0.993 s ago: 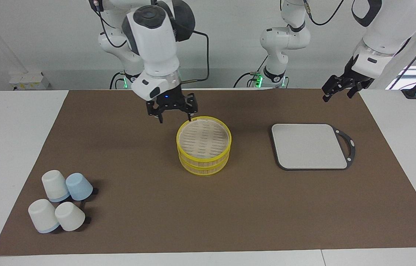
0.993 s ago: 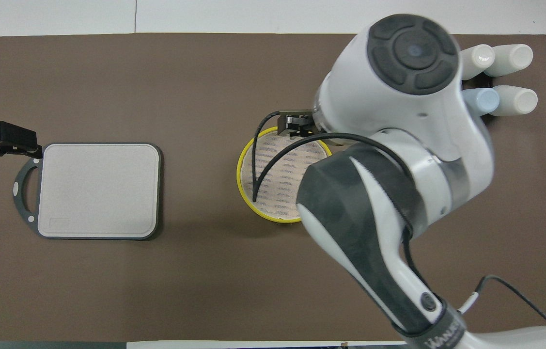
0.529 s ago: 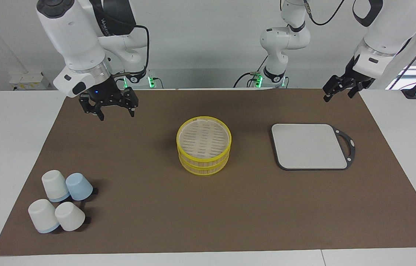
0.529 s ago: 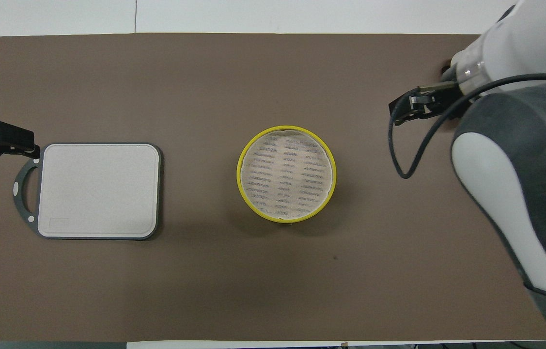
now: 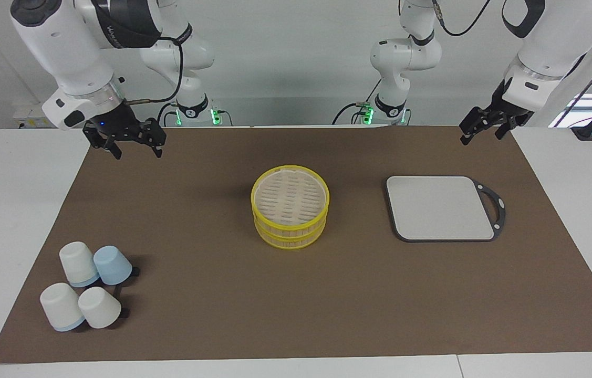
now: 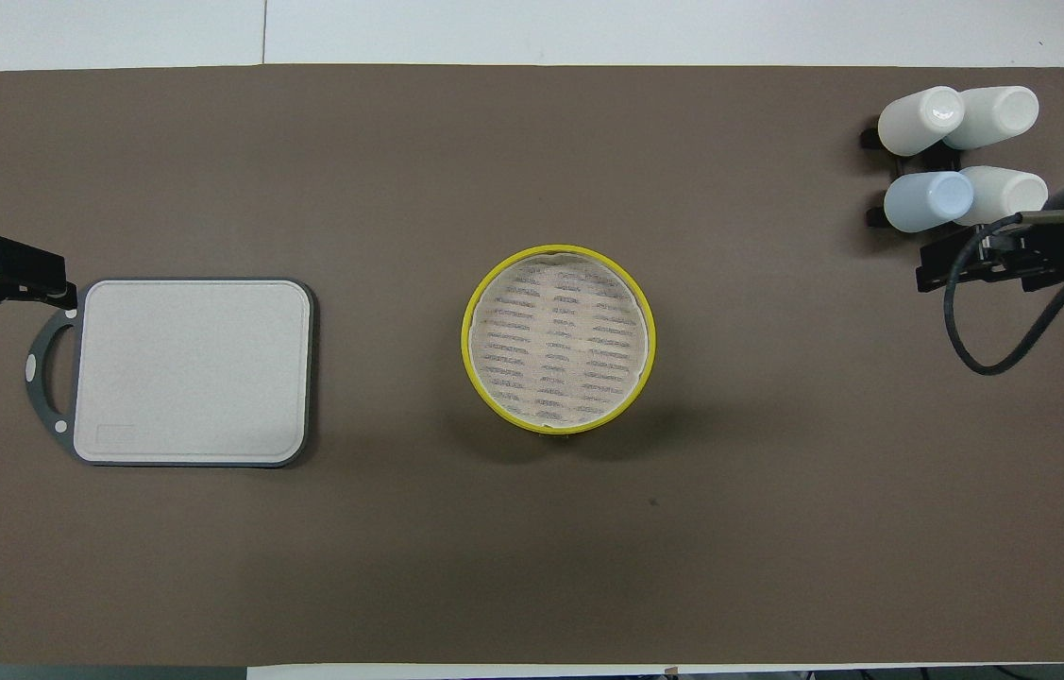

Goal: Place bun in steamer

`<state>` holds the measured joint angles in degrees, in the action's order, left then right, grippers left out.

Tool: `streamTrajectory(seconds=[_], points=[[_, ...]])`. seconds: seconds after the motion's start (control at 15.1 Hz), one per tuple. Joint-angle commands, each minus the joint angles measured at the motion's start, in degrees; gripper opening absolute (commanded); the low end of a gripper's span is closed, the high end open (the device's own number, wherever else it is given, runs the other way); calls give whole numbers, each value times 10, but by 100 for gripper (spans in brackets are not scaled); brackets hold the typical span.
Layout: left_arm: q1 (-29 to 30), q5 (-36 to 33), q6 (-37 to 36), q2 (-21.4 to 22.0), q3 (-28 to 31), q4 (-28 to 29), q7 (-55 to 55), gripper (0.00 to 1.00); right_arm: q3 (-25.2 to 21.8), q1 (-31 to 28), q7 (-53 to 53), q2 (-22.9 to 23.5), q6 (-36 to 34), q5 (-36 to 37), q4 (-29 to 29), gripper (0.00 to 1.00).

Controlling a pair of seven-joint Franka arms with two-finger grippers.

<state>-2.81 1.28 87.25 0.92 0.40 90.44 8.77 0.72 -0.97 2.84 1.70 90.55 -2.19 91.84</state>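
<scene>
No bun can be seen anywhere, the stacked yellow-rimmed steamer point(image 5: 290, 206) at mid-mat shows a bare slotted floor, and both the right gripper point(image 5: 126, 143) and left gripper point(image 5: 482, 128) are held wide open and empty above the mat's robot-side corners, so placement is judged undone.

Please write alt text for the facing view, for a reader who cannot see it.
A round tan bamboo-style steamer with yellow rims stands in two tiers mid-table on a brown mat, with no bun visible. A flat grey square board lies toward the left arm's end, four upturned cups toward the right arm's. The left gripper and right gripper hang open, empty.
</scene>
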Motion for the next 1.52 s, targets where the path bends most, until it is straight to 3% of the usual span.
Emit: streamTrajectory(seconds=[0.0,0.6,0.73,1.46], points=[[3,8,6,16,0,20,-3,100,9,-10,-4,-15,14,1,25,100],[3,8,6,16,0,19,-3,100,9,-4,-11,-21,67,10,55,100],[3,8,6,16,0,19,-3,100,9,-3,-53,-20,67,44,54,100],[3,8,6,16,0,19,-3,100,11,-2,-51,-21,46,30,53,100]])
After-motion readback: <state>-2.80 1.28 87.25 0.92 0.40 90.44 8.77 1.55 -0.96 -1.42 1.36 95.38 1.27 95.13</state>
